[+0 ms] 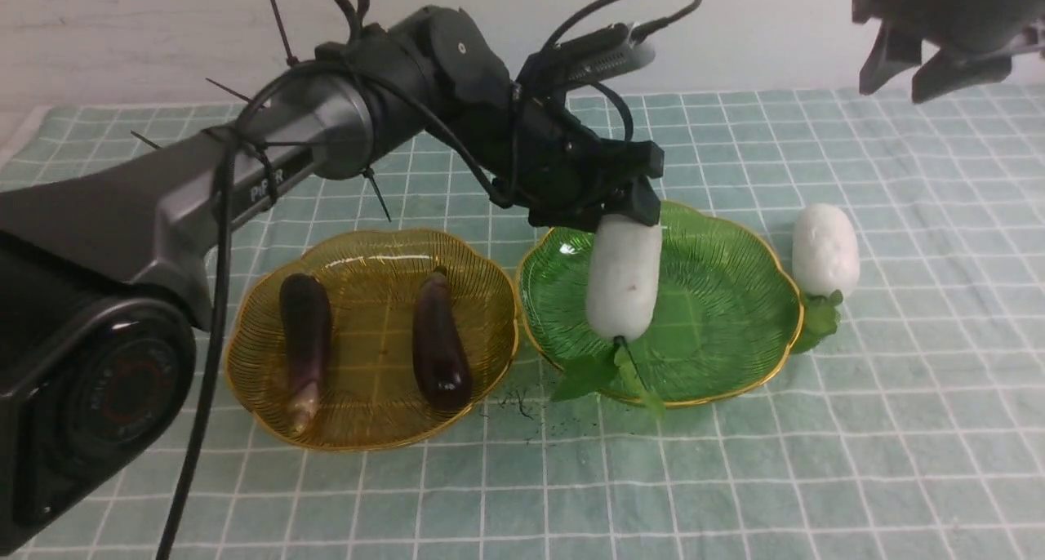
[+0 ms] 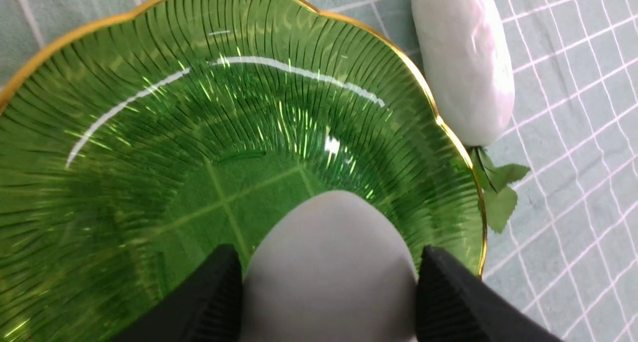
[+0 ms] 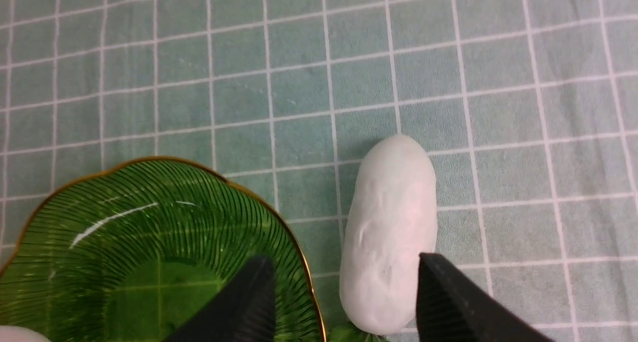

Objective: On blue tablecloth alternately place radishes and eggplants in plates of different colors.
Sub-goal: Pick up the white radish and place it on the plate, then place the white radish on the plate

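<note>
Over the green plate (image 1: 735,299), the left jaws pinch a white radish (image 1: 623,278) by its blunt end, leaves hanging down. High at the right, the right jaws hang spread and empty (the other radish (image 1: 825,250) lies on the cloth (image 1: 898,397), just beside that plate). Two eggplants (image 1: 305,331) lie in the yellow plate (image 1: 371,258)
</note>
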